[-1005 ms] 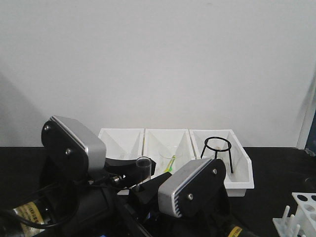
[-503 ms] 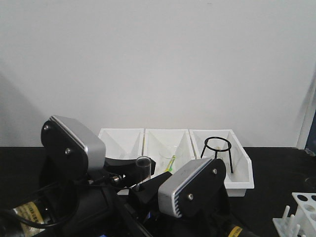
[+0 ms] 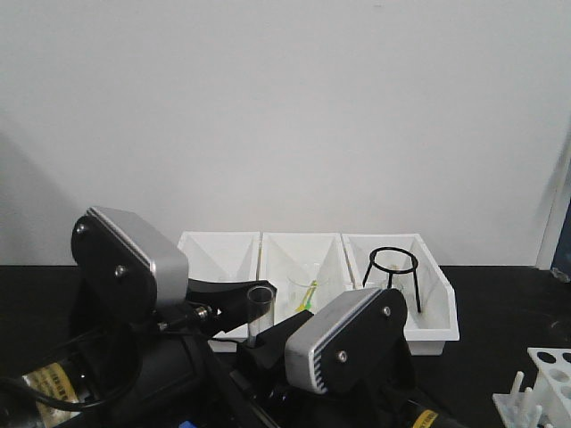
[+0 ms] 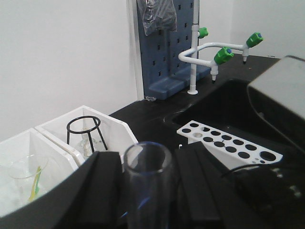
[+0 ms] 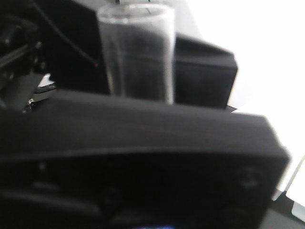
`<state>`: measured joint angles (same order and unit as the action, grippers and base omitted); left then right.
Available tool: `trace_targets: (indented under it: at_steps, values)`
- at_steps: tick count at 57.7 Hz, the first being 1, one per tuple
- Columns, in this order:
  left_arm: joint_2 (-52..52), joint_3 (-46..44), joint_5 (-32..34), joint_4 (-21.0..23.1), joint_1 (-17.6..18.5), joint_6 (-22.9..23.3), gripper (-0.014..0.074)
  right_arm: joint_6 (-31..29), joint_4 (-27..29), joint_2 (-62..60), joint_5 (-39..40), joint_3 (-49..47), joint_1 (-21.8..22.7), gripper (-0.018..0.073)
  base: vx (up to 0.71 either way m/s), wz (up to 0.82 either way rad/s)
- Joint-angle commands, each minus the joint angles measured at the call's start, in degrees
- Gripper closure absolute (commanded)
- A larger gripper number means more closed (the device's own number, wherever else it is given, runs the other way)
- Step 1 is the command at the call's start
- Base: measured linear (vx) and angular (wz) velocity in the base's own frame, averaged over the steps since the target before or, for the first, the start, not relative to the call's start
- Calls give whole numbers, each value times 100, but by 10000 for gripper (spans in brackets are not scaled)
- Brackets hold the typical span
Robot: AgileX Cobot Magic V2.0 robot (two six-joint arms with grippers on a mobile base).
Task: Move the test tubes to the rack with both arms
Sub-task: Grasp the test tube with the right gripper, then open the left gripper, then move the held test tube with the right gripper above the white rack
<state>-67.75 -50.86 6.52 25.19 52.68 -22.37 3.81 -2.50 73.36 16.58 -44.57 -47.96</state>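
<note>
— Grip on the left side?
— Left gripper (image 4: 145,164) clamps an upright test tube (image 4: 147,191).
— And the other?
— Right gripper (image 3: 260,346) sits just beside that tube; closure unclear. Rack (image 4: 228,145) stands well apart, to its right.

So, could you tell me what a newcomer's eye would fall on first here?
An upright clear test tube stands in the centre foreground, held in the left gripper. Behind it, three white bins sit along the wall, the rightmost holding a black wire tripod.
</note>
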Motion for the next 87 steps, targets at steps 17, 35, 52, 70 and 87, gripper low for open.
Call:
trace_targets:
  at_steps: [17,35,52,70,87]
  values:
    - [577,-194,1242,33,37,-270,162,-45,-10,-136,453,-187,8,569,0,0]
    - [1100,-553,1284,25,37,-314,162,-45,-10,-136,434,-187,8,567,0,0]
    - [1511,-564,975,39,37,-599,162,-332,45,-136,374,-187,352,567,0,0]
    - [1529,-564,916,39,37,-753,162,-327,100,-344,332,-187,2368,566,0,0]
    - [1529,-564,772,39,37,-759,162,-248,76,-824,1061,649,4609,566,0,0]
